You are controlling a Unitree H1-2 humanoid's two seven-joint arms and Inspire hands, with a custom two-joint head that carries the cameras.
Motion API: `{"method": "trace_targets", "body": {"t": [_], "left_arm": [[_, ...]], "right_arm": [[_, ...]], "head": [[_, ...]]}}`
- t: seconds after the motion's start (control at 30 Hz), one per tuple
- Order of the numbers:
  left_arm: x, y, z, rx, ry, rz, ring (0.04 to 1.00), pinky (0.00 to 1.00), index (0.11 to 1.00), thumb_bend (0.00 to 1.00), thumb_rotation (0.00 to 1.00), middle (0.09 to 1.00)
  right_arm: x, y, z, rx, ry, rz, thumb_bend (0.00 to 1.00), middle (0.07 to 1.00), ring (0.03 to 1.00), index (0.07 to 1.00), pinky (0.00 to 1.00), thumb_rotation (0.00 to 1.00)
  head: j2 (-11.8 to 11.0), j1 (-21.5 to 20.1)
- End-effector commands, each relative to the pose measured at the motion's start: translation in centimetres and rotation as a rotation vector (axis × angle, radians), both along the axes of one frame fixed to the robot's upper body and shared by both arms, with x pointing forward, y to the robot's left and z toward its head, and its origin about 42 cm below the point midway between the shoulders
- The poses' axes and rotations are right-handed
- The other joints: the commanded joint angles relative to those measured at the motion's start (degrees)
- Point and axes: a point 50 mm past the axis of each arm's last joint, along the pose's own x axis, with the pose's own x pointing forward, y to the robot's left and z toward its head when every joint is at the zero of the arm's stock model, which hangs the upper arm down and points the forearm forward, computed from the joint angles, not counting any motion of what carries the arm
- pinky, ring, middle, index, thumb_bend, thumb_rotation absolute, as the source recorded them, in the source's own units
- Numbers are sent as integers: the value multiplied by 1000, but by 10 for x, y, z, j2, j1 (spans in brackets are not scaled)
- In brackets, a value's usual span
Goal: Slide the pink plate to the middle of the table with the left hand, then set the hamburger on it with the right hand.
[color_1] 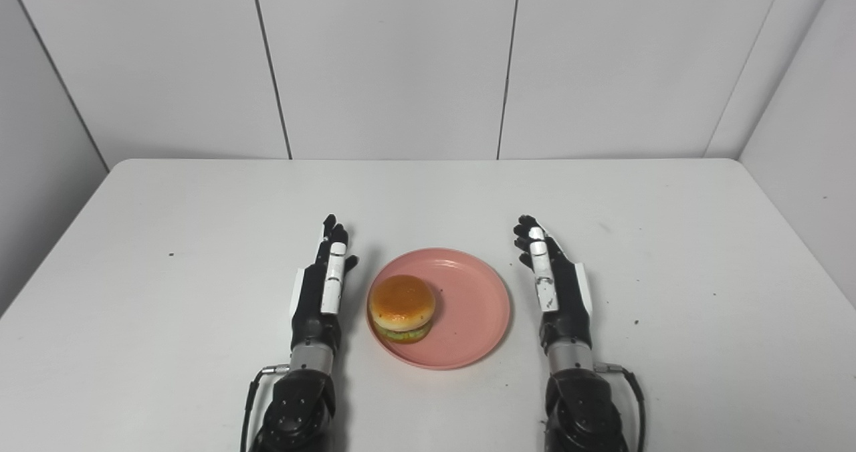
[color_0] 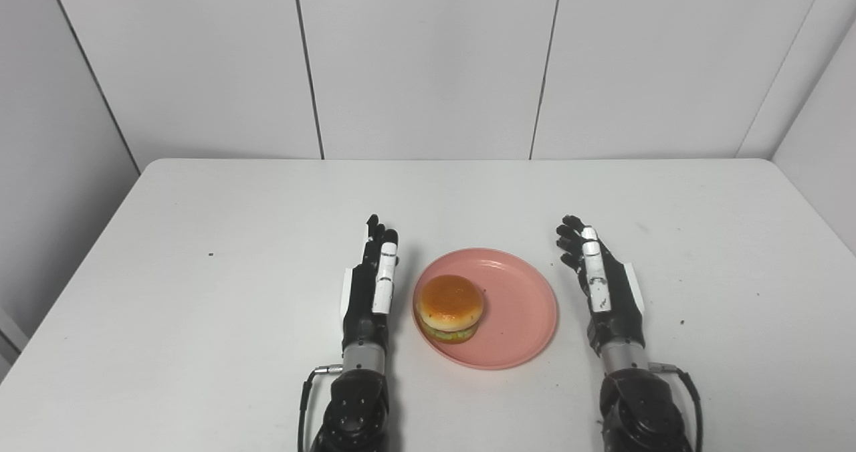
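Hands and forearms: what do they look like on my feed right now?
Both the left hand and right hand are black with white finger panels and a white side plate. Each has a silver wrist collar, a black rounded forearm and a thin black cable looping from the wrist.

You get bright, even, diffuse light from overhead in both views. Shadows are soft and short: a faint one lies on the table [color_0: 200, 305] beside the left hand [color_0: 371, 285], another under the plate [color_0: 521, 318] rim. The hamburger [color_0: 449, 305] bun shows mild sheen. Focus is sharp throughout.
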Motion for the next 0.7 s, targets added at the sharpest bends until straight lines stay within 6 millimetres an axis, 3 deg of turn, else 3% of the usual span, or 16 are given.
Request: {"method": "trace_targets", "body": {"t": [0.0, 0.27, 0.67], "left_arm": [[-4, 8, -8, 4, 16, 10, 1000, 1000, 1000, 659, 1000, 1000], [0, 17, -8, 2, 18, -1, 1000, 1000, 1000, 691, 1000, 1000], [2, 22, -8, 21, 4, -9, 1000, 1000, 1000, 725, 1000, 1000]], "right_arm": [[2, 12, 14, 38, -103, 7, 836, 874, 892, 848, 930, 952], [-7, 23, 4, 51, -118, -58, 799, 877, 886, 857, 885, 961], [-9, 31, -7, 140, -103, -101, 804, 908, 908, 903, 904, 984]], "head": [[1, 1], [5, -13], [2, -15]]}}
